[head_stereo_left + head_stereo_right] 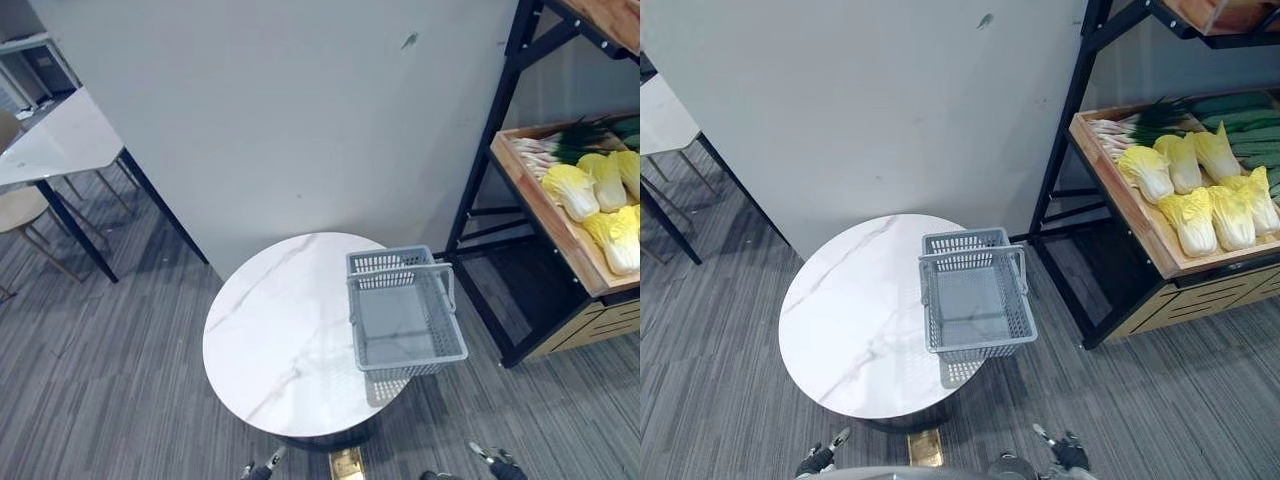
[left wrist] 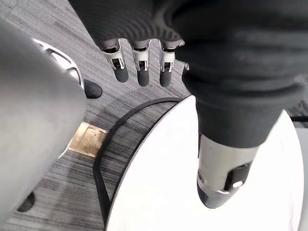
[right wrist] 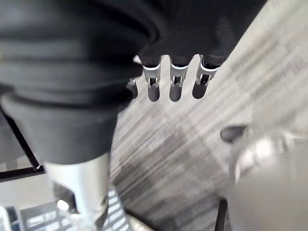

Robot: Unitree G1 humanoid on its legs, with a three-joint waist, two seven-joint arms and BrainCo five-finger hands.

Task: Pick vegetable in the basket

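Observation:
An empty grey plastic basket (image 1: 405,320) with its handle raised stands on the right edge of a round white marble table (image 1: 270,340). Yellow-green cabbages (image 1: 1190,195) lie in a wooden tray (image 1: 1145,235) on the black shelf rack at the right, with green onions (image 1: 1140,125) and dark green cucumbers (image 1: 1240,115) behind them. My left hand (image 2: 139,62) hangs low by the table's near edge, fingers straight and holding nothing. My right hand (image 3: 175,82) hangs over the carpet near the basket (image 3: 29,219), fingers straight and holding nothing. Both hands peek in at the bottom of the eye views, left (image 1: 820,458) and right (image 1: 1065,452).
A grey partition wall (image 1: 300,110) stands behind the round table. A white table (image 1: 55,140) with dark legs and chairs is at the far left. The rack's black frame (image 1: 1060,150) stands between basket and tray. Grey striped carpet (image 1: 100,380) surrounds the table.

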